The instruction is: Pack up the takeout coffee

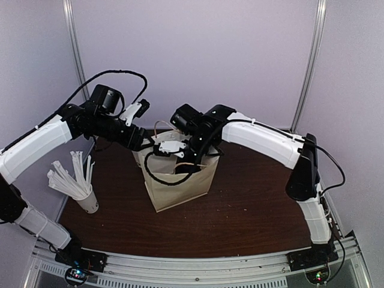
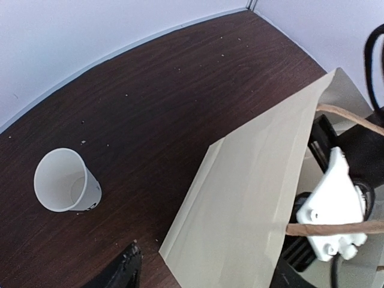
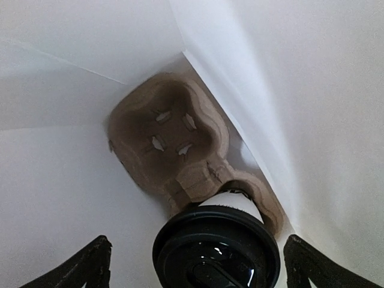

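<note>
Dark wood tabletop (image 1: 252,210) first. A white cup of wrapped straws (image 1: 84,192) sits lower left in the top view, well apart from the paper bag (image 1: 180,186) standing at frame centre. Both arms meet at the bag's mouth.

Left gripper (image 1: 144,143) is at the bag's left rim. My left wrist view catches both dark fingers (image 2: 123,271) at the bottom edge, spread apart with the bag's wall between them, not pinching it yet. Same view shows an open-mouthed white paper cup (image 2: 63,180) on the tabletop at lower left, apart from the bag, with dark print on its side.

Right gripper (image 3: 198,239) is down inside the bag. Its fingers are spread wide at the bottom corners of its wrist view, gripping nothing. Takeout coffee (image 3: 231,203) is between those fingers with its black lid (image 3: 216,249) on and a gap showing on each side.

The coffee sits in the near pocket of the brown pulp carrier (image 3: 174,138), which lies at the bottom of the bag, tucked into a corner of the white walls. The carrier's far pocket shows its bare slotted bottom.
</note>
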`<state>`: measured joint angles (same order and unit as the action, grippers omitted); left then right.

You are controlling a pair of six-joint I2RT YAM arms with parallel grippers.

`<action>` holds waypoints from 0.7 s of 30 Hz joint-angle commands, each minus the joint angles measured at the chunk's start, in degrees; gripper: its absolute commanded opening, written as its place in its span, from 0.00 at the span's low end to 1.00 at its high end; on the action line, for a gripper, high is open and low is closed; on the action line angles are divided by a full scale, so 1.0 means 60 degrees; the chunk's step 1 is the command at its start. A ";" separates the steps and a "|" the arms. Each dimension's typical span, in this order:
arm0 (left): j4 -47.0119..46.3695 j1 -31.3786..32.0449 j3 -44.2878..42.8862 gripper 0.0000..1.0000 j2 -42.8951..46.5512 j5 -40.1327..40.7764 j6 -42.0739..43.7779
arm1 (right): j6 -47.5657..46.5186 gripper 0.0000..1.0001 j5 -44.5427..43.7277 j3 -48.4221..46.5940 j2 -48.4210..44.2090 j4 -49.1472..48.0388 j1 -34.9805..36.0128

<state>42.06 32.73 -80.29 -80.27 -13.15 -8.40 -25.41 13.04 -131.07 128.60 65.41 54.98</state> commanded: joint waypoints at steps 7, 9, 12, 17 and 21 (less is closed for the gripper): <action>-0.0816 -0.0211 -0.0316 0.53 -0.0495 -0.1163 0.0023 | -0.0027 1.00 -0.0068 0.0327 -0.0903 -0.0081 0.0169; -0.0802 -0.0211 -0.0381 0.50 -0.0580 -0.1232 -0.0012 | 0.0013 1.00 0.0078 0.0330 -0.0959 -0.0029 0.0182; -0.0800 -0.0211 -0.0417 0.49 -0.0648 -0.1223 -0.0032 | -0.0010 1.00 0.0158 0.0237 -0.1219 -0.0028 0.0217; -0.0785 -0.0254 -0.0509 0.49 -0.0798 -0.1236 -0.0012 | -0.0030 1.00 0.0473 -0.0544 -0.1705 0.0125 0.0214; -0.0785 -0.0340 -0.0648 0.49 -0.0977 -0.1274 -0.0029 | -0.0162 1.00 0.0931 -0.0916 -0.2200 0.0012 0.0219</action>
<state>39.48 31.66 -82.04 -84.90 -19.84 -8.47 -25.54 15.00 -132.79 122.06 65.80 55.96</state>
